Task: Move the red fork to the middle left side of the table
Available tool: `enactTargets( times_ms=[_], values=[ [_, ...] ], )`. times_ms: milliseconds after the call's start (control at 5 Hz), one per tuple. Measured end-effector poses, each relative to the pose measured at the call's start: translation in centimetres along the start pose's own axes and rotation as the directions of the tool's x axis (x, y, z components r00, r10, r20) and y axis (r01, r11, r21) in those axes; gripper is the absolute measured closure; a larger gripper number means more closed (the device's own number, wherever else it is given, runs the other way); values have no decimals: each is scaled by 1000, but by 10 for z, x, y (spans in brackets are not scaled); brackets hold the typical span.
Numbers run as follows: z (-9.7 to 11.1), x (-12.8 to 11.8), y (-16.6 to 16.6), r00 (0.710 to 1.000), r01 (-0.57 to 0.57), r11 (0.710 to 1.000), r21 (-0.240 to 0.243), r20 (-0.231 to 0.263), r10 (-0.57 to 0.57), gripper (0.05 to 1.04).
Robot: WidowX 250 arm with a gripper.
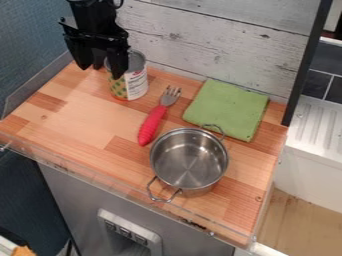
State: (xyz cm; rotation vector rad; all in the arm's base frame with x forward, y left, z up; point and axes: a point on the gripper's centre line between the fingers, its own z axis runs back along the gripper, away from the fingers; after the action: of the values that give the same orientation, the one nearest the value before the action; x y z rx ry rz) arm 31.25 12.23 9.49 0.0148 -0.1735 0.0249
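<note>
red-handled fork with metal tines (153, 121) lies near the middle of the wooden table (73, 117), its tines angled toward the whitewashed plank wall (200, 42) and its handle end just beside the shiny, round steel pot (189, 160). the black two-finger gripper (101, 62) hangs at the back left, its fingers spread wide with nothing held between them, one partly covering the view of the metal can with a patterned paper label (137, 86). to the fork's right, the folded green cloth (228, 107) lies flat behind the pot.
</note>
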Motion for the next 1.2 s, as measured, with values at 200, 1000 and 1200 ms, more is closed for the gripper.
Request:
enactTargets(
  times_ms=[200,1000,1200],
  values=[
    [-11,-4,-2,1000,-9,1000,-16,-30,9,83],
    [-89,-8,-79,991,-57,998,14,-119,59,83],
    [-93,-3,-77,992,-56,998,26,-110,59,133]
  ],
)
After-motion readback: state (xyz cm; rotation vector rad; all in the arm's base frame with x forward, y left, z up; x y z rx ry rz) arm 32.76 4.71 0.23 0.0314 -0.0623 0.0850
